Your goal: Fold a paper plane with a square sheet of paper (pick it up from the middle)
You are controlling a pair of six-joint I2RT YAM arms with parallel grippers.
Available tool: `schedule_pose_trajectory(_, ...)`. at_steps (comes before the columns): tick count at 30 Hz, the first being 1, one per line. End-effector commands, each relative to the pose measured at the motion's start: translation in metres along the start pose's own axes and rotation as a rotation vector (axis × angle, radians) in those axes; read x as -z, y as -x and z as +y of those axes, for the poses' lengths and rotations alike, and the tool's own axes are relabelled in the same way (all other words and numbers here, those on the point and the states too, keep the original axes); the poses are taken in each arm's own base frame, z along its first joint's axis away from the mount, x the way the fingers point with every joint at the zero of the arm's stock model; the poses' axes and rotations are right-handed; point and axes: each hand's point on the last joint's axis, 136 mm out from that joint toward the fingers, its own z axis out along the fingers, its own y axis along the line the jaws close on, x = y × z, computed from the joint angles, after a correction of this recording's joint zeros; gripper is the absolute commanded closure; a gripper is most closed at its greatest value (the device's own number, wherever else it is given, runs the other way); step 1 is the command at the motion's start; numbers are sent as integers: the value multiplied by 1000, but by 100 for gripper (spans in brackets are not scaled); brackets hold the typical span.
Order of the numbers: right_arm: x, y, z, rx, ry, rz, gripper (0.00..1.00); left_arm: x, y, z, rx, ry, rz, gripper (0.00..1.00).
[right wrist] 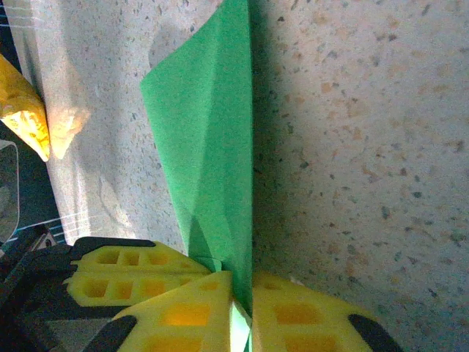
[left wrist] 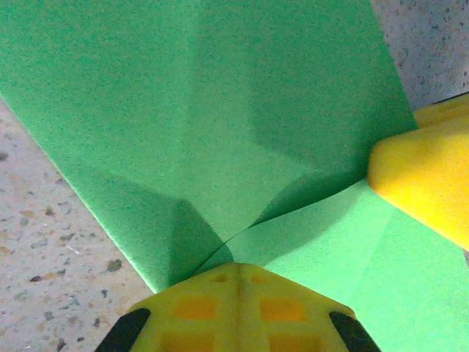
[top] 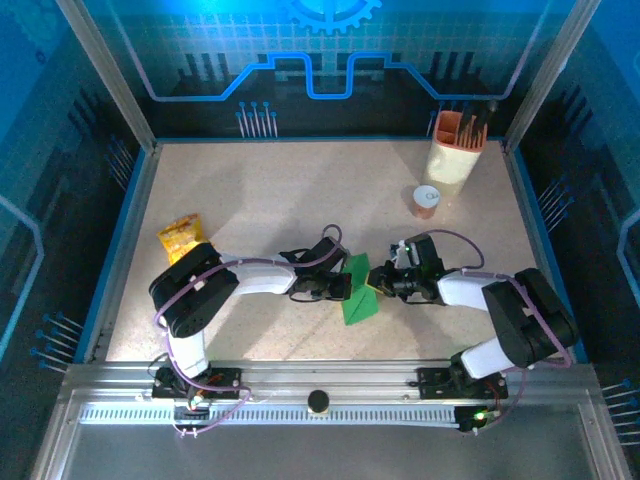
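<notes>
Mid-fold: we see the creased green paper (top: 358, 292) between both arms, near the table's (top: 250, 200) front. The left gripper (left wrist: 236, 273) pinches it, and the right gripper (right wrist: 239, 287) is still closing on it. Next, we judge, comes aligning edges before pressing.

My two arms fold in from their bases, and the forearms run low and nearly level toward each other. My left gripper (top: 338, 288) comes in from the left. In its wrist view the yellow fingers (left wrist: 220, 312) are pressed together, with the paper (left wrist: 220, 110) pinched between them. My right gripper (top: 380, 284) comes in from the right, facing the left one almost tip to tip, just beside it. Its fingers (right wrist: 183, 315) are still closing on the paper's edge, though that close angle makes the gap hard to read.
</notes>
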Motion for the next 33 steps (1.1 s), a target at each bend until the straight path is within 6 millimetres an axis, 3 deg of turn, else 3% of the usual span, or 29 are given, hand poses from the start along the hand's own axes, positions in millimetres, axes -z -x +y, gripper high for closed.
schedule_pose_trajectory(1,1,3,7,33,40,3,91,7,-9,2,17,4,31,100)
schedule_pose_trajectory(5,6,5,21,75,64,11,90,24,1,-9,3,-17,-32,92)
schedule_pose_trajectory(8,14,2,33,161,13,20,91,58,20,-10,1,-26,-206,93)
schedule_pose_trajectory(11,28,3,50,350,-153,-29,92,97,35,1,20,10,-363,84)
schedule_pose_trajectory(15,56,15,64,527,-405,-144,91,130,46,29,88,68,-457,75)
schedule_pose_trajectory(18,71,22,72,640,-584,-194,91,154,48,55,157,132,-548,53)
schedule_pose_trajectory(21,88,32,71,724,-829,-229,91,177,47,80,223,188,-650,14)
schedule_pose_trajectory(22,94,37,70,743,-923,-244,92,184,46,89,250,205,-675,4)
schedule_pose_trajectory(23,98,40,70,753,-991,-261,91,188,44,95,267,210,-687,0)
schedule_pose_trajectory(29,90,44,76,826,-1271,-342,91,202,34,130,375,284,-671,0)
schedule_pose_trajectory(33,57,36,73,815,-1274,-318,90,212,23,156,465,337,-697,0)
